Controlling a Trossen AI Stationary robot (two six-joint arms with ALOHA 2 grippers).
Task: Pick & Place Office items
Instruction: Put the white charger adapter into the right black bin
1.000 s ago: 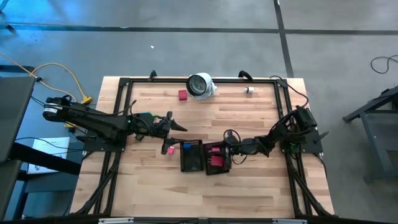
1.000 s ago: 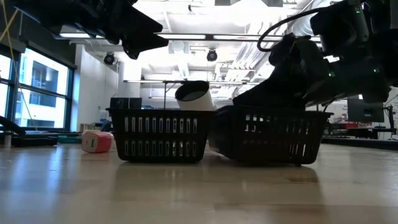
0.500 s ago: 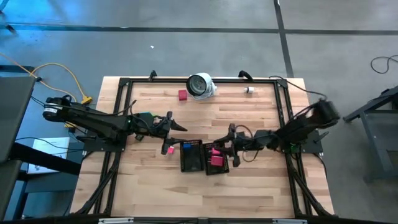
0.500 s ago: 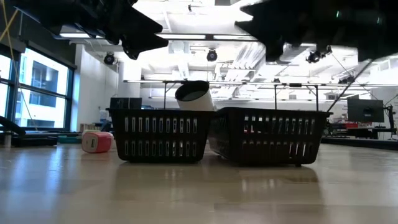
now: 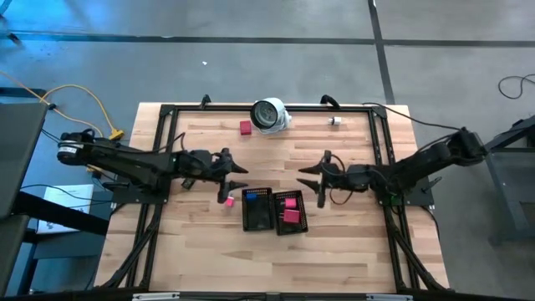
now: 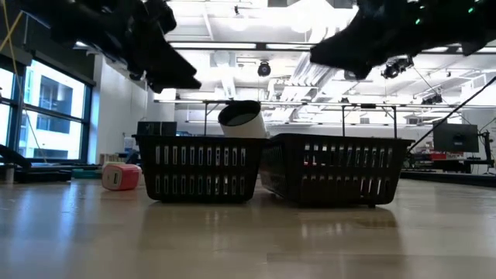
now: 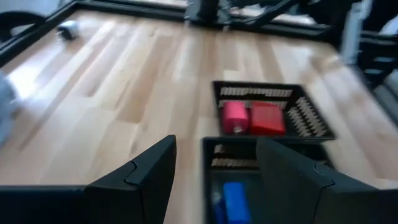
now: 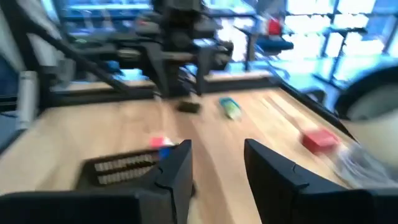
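Observation:
Two black mesh trays stand side by side near the table's middle: the left tray [image 5: 257, 209] holds a blue piece [image 7: 233, 199], the right tray [image 5: 290, 211] a pink piece [image 7: 235, 117] and a red piece [image 7: 267, 118]. A pink piece [image 5: 229, 201] lies on the wood left of the trays. Near the far edge lie another red piece [image 5: 245, 128] and a white piece [image 5: 335, 121]. My left gripper [image 5: 240, 167] hovers open, left of and beyond the trays. My right gripper [image 5: 311, 177] hovers open, just beyond the right tray.
A large round white-and-grey object [image 5: 270, 114] sits at the middle of the far edge. A green piece [image 8: 229, 107] lies on the wood by the left arm's base. Black frame rails [image 5: 167, 134] run along the table's sides. Bare wood lies near of the trays.
My right gripper has risen out of the right tray and drawn back toward the far edge and the right. The right tray still sits flat. My left gripper has shifted slightly toward the far edge.

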